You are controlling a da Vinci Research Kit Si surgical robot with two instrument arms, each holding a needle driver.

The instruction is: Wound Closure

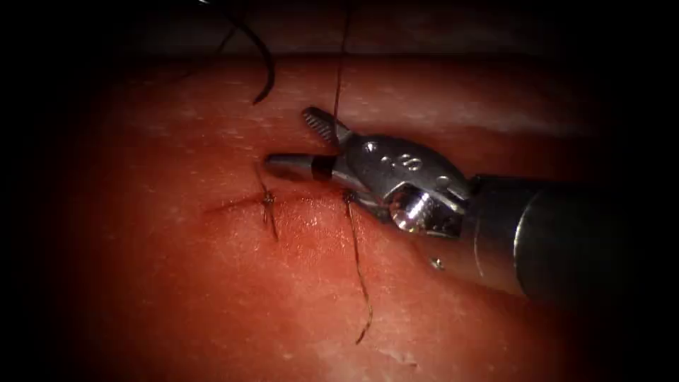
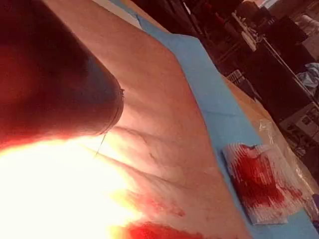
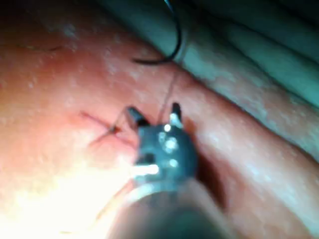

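Your table is covered by a blue drape [image 2: 219, 114], and the tissue [image 2: 164, 124] lies directly on that drape. Just beside the tissue you have a white gauze pad [image 2: 259, 181] resting on the drape, soaked with red fluid [image 2: 256, 177] across its middle.

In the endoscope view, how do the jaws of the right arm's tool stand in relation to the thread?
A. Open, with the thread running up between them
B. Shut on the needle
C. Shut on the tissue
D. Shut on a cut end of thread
A: the right tool has its jaws spread, and the thread rises from between them, ungripped.
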